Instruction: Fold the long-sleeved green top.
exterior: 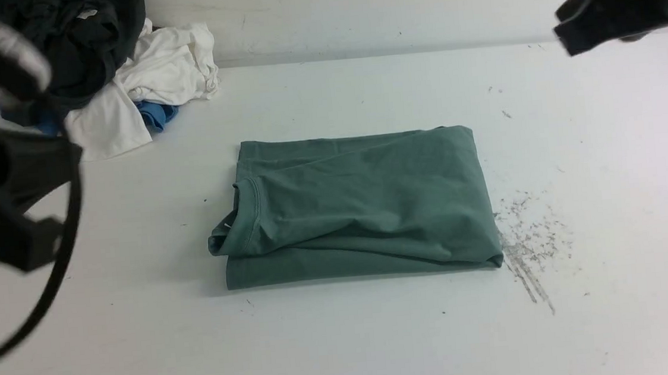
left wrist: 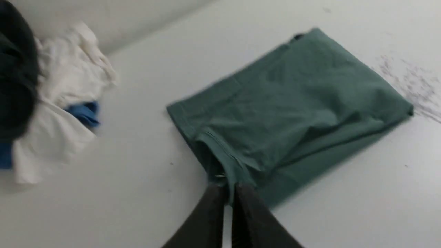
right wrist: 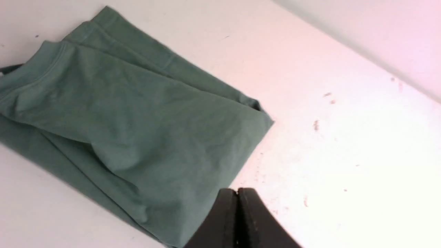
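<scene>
Hovering above green long-sleeved top (exterior: 365, 203), arms raised.

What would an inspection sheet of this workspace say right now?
Surface: white table, grey scuff marks right of the top.
Job's things: green top lies folded into a rectangle mid-table, collar toward the left.
Clutter: heap of clothes, black, white and blue, at the far left corner.
Hands: left hand shut, above the top's collar end, holding nothing; right hand shut and empty, raised.
Cables: black cable hangs from the left arm.
Surroundings: plain white wall behind.
</scene>
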Controlling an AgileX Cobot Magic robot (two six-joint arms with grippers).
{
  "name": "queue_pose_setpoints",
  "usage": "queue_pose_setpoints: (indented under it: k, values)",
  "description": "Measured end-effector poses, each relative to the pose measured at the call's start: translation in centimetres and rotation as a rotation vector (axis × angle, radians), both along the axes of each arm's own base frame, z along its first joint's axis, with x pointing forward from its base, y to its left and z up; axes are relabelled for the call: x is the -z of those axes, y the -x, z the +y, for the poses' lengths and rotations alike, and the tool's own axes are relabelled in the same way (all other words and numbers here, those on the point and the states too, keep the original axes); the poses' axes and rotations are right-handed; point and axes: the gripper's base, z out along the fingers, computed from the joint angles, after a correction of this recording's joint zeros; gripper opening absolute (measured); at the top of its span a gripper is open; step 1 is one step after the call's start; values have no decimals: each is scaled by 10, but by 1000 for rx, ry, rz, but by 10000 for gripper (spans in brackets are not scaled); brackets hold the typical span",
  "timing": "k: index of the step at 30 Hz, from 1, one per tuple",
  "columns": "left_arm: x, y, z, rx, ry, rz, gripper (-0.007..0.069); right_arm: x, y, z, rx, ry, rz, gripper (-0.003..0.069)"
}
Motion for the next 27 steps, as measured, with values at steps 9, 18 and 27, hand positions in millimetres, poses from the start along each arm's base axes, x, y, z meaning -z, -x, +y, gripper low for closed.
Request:
queue_pose_setpoints:
  k: [9,18,27]
  values:
    - [74,84,21,-93,-27,-362,26,30,70,-22,-36,-219,-289,-14]
    - [103,107,21,-74,45,-406,26,81,114,-39,-37,-366,-504,-14]
    - [103,108,17,-60,211,-361,26,104,125,-43,-30,-348,-434,-14]
